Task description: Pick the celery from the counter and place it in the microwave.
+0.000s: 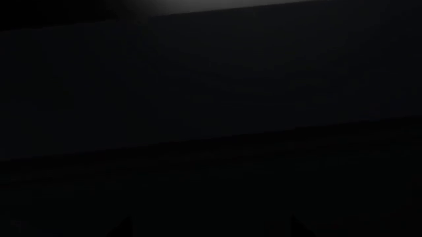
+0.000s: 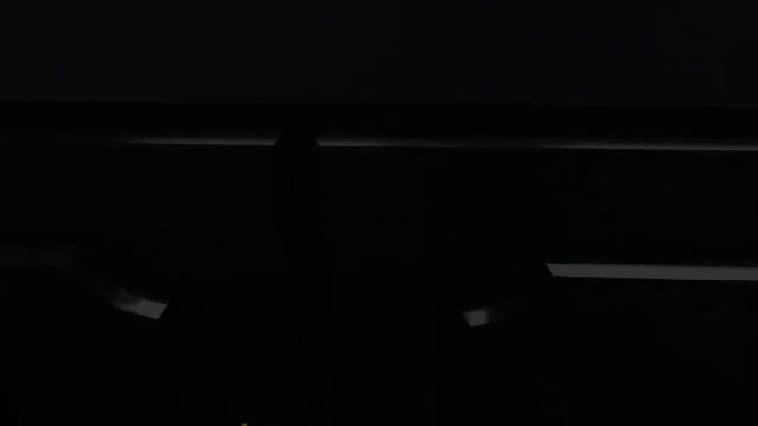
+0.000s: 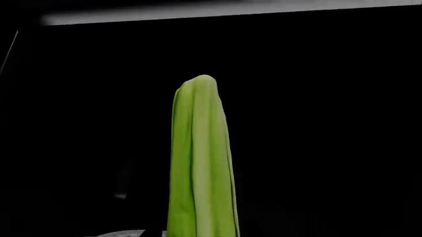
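Note:
Nearly everything is in darkness. In the right wrist view the celery [image 3: 201,168] stands out brightly: light-green ribbed stalks rising from between the jaws of my right gripper [image 3: 201,233], which is shut on their lower part. The stalk end points away into a black space; the leafy tuft is hidden. In the left wrist view I only make out two faint fingertips [image 1: 125,223] set wide apart on my left gripper [image 1: 209,224], with nothing between them. I cannot make out the microwave or the counter as such.
A pale grey strip [image 3: 231,10] runs across the far side of the right wrist view. The head view shows two thin light bands [image 2: 201,140] [image 2: 651,271] and two small lit patches [image 2: 142,306] [image 2: 477,315] in the dark.

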Robot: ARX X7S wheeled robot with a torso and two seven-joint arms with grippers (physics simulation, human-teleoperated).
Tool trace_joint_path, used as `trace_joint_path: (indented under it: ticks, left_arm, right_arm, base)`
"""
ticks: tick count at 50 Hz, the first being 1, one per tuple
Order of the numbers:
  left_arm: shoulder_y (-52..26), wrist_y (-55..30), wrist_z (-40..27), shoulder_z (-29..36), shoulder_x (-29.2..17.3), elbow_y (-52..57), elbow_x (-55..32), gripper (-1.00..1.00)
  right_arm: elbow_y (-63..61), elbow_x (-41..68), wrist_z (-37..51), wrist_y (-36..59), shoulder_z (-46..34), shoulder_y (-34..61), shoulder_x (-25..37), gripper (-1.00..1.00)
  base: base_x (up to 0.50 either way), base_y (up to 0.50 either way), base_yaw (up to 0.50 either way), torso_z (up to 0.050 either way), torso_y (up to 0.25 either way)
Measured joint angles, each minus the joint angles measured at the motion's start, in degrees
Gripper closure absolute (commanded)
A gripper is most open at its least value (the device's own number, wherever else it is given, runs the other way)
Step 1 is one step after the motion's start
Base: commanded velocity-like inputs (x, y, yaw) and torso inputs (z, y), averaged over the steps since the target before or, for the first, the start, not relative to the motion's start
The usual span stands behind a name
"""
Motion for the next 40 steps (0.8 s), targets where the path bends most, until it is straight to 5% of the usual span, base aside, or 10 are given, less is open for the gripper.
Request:
trace_joint_path:
  ticks: [23, 40]
  left_arm:
    - [6.1, -2.6, 0.0, -5.6, -1.2, 0.0, 0.6, -1.00]
    - [7.0, -2.9, 0.0, -6.5, -1.4, 0.0, 0.5, -1.00]
  right_arm:
    - [18.2, -19.7, -17.1, -1.5, -4.2, 8.6, -8.5, 1.00]
    - [22.7, -63.2, -42.7, 8.2, 13.1, 10.4, -22.6, 1.00]
  base:
    - [0.00, 0.00, 0.00, 0.000, 0.000]
    - [0.00, 0.00, 0.00, 0.001, 0.001]
